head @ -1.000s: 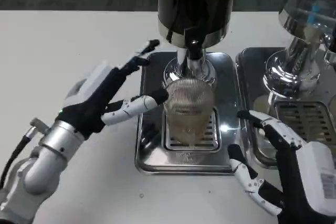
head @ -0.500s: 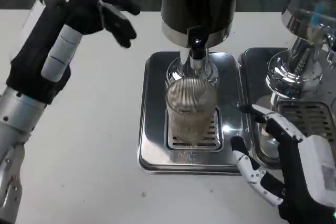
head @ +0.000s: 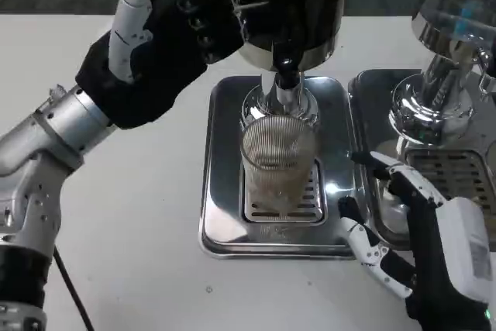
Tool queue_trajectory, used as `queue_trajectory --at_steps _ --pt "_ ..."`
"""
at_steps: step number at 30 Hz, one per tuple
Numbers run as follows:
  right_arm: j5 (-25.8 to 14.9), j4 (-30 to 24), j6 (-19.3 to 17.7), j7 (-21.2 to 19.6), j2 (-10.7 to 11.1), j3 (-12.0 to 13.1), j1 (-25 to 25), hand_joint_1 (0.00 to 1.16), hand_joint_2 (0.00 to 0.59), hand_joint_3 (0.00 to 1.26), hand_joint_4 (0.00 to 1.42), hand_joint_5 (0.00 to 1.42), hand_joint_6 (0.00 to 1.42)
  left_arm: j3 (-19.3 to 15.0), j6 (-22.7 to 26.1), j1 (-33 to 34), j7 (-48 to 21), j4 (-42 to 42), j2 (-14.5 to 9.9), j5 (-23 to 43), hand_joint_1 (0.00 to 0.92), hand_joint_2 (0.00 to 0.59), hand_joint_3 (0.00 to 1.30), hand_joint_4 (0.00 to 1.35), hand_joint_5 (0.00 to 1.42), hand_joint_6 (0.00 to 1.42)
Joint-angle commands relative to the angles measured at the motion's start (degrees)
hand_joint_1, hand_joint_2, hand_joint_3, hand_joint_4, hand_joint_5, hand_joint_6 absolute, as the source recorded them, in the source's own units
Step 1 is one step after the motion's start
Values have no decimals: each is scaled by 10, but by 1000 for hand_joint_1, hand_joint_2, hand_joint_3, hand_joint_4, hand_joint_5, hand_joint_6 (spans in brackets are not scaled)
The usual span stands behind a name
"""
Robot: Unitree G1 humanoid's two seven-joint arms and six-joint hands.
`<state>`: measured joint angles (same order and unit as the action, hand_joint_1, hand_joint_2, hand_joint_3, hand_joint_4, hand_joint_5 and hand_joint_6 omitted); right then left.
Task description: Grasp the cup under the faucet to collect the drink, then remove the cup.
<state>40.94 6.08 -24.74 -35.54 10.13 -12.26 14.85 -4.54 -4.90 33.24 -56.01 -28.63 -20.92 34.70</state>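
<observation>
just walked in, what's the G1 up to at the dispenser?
A ribbed clear cup stands on the drip tray under the faucet, some drink in it. The left hand is raised against the dark dispenser body near the tap. The right hand waits open beside the tray, apart from the cup.

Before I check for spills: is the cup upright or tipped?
Upright: the cup stands on the drip tray, rim up, beneath the faucet.
</observation>
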Motion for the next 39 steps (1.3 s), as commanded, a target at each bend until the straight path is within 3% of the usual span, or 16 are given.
queue_trajectory --at_steps 1,16,28,39 --pt "0 7 -9 -16 -5 -1 -3 432 388 360 309 356 431 -14 19 39 -14 -38 14 -13 0 83 212 195 231 133" --pt "-3 13 -9 -28 -8 -2 -2 433 388 361 309 356 425 -2 3 84 -81 -116 29 -97 0 54 195 113 158 81" --pt "-8 23 -15 -28 -10 -2 -11 433 388 368 309 356 423 10 -71 83 -89 -141 21 -165 0 55 195 98 135 63" --pt "-11 21 -17 -20 -7 -2 -12 433 386 369 309 356 423 16 -113 81 -81 -194 16 -183 0 53 195 103 137 42"
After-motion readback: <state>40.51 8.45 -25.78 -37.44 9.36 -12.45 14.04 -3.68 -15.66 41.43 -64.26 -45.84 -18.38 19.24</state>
